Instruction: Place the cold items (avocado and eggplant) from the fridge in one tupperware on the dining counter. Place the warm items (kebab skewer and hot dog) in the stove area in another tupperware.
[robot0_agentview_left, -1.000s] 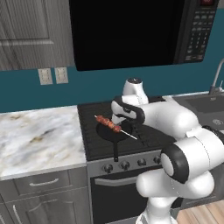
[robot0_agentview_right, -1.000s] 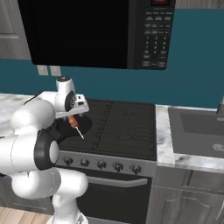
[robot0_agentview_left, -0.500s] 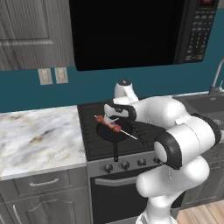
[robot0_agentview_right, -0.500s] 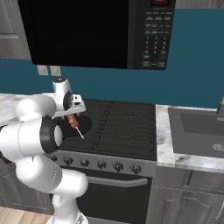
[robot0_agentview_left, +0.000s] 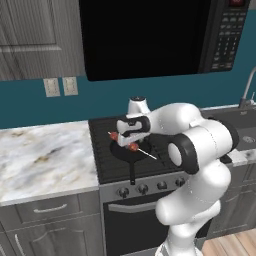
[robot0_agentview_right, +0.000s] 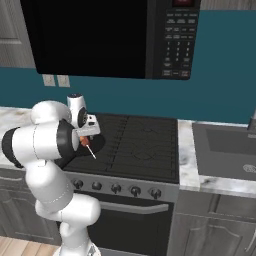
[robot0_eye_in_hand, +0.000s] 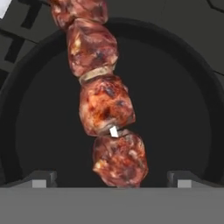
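Black stovetop (robot0_agentview_left: 165, 150) under the microwave, and the claw (robot0_eye_in_hand: 112, 177) hangs spread wide over the reddish-brown grilled kebab skewer (robot0_eye_in_hand: 103, 94) lying in the round dark pan (robot0_eye_in_hand: 183, 105); pickup looks underway, next comes lowering and squeezing the meat

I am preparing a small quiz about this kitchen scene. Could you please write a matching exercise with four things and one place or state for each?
Things:
1. skewer
2. pan
3. gripper
4. microwave

Places or states:
A. above the stove
B. open, one fingertip on each side of the meat
C. lying across the pan
D. on the stove's front left burner

Pairs: 1-C, 2-D, 3-B, 4-A
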